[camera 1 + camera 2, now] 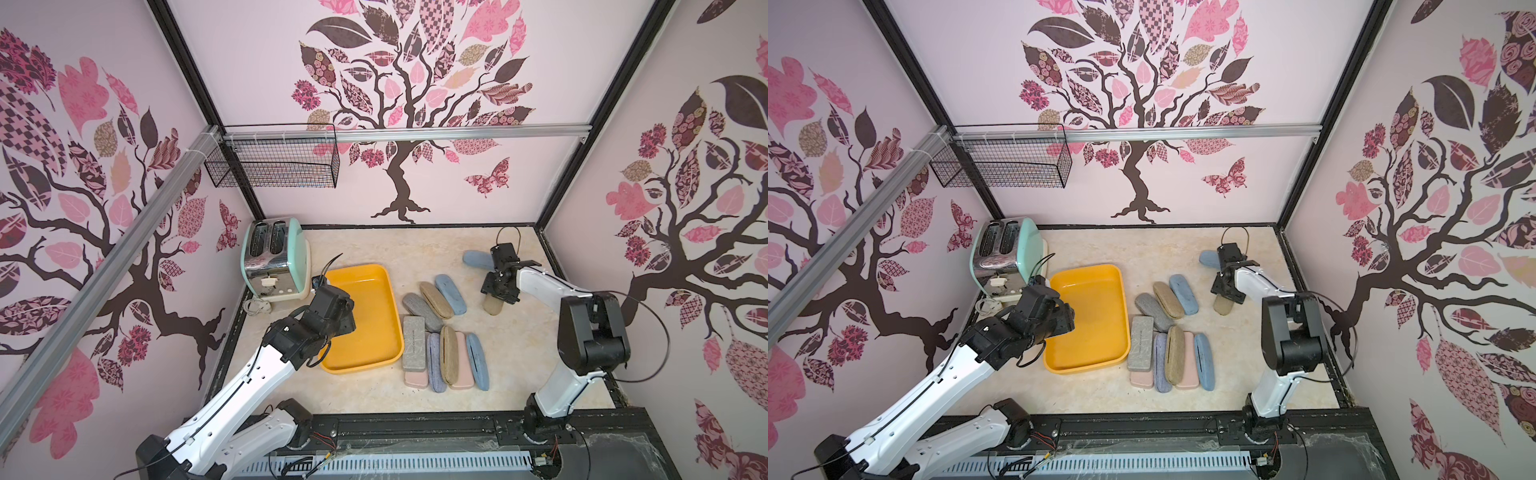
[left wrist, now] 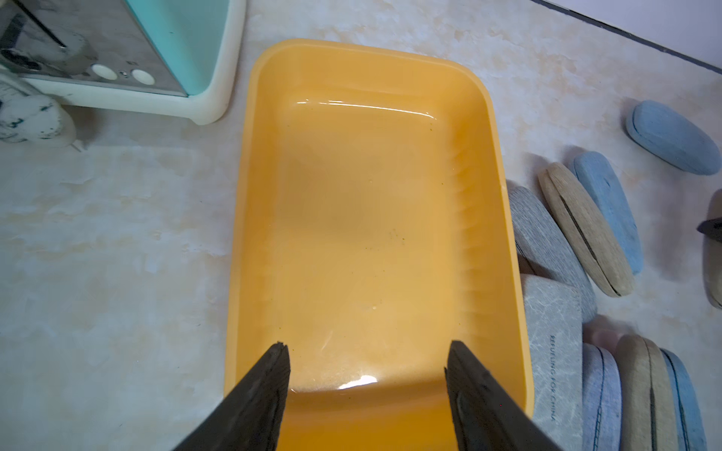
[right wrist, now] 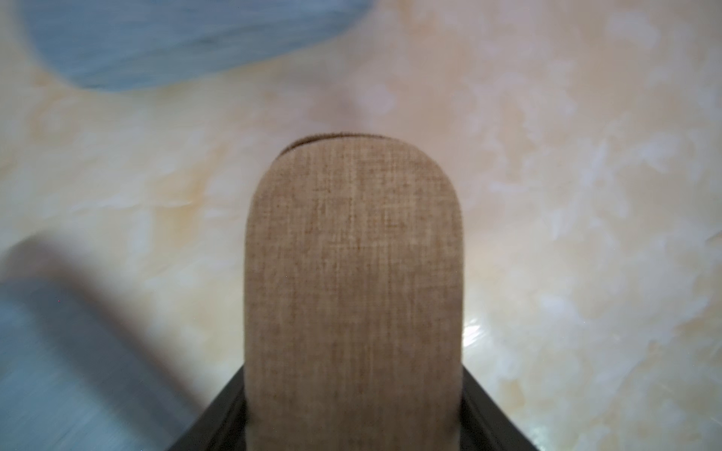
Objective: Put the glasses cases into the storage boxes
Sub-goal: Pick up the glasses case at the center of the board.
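Nearest the robot's base, on the marbled beige table (image 1: 374,399), a tight pack of glasses cases not yet stored: a flat rectangular grey case (image 1: 413,343), a flat pale pink case (image 1: 415,379), a lavender oval fabric case (image 1: 435,365), and others in tan and blue.

Just beside them, the shallow yellow-orange plastic tray (image 1: 365,320), with nothing inside. Above its near end, the left gripper (image 2: 367,347), jaws about half apart, holding nothing. Better to draw it back before the delivery, leaving the tray free.

Further back, three oval fabric cases (image 1: 435,300) leaning side by side.

Beyond those, toward the right wall, the right gripper (image 3: 353,390), clamped around one end of a tan oval fabric case (image 3: 353,254), the other end sticking out past the jaws. Clear of the table, not resting on it.

Step in hand, by judgement: carrying this case to the tray. Lift high enough to pass over the three leaning cases, keep the long side along the tray's length, lower close to the floor, only then release.

Farthest, a lone blue oval case (image 1: 478,259), near the gripper; avoid brushing it.
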Controlling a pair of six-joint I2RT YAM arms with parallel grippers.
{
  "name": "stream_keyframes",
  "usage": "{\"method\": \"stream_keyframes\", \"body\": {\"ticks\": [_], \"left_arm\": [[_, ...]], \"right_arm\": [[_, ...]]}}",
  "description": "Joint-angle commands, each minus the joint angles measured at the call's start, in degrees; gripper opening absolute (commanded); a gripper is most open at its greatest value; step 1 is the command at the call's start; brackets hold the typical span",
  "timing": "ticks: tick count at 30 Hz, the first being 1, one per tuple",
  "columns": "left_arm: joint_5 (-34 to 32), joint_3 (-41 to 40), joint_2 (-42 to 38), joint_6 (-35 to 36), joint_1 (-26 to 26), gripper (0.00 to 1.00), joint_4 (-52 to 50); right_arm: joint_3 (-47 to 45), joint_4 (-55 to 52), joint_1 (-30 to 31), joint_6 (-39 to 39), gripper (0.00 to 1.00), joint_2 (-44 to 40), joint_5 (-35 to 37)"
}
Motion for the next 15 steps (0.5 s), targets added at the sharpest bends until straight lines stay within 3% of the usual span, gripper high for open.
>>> {"method": "stream_keyframes", "body": {"ticks": [1, 5, 8, 12, 15], "left_arm": [[3.4, 0.6, -1.6, -0.6, 5.0, 0.67, 1.5], [4.9, 1.2, -1.3, -0.6, 6.6, 0.67, 2.3], [5.4, 1.5, -0.6, -1.1, 6.6, 0.66, 1.8], [5.5, 0.1, -1.4, -1.9, 6.6, 0.66, 1.1], [5.3, -1.8, -2.7, -2.7, 6.6, 0.67, 1.6]], "right_arm": [[4.1, -4.0, 14.7, -0.4, 0.6, -7.6, 0.1], [9.4, -4.5, 29.4, 1.6, 0.6, -7.7, 2.1], [12.6, -2.3, 34.9, 4.3, 0.6, -5.5, -3.0], [15.4, -2.7, 42.3, 6.4, 0.61, -1.4, -0.1], [12.9, 1.0, 44.2, 8.8, 0.6, 0.9, -2.1]]}}
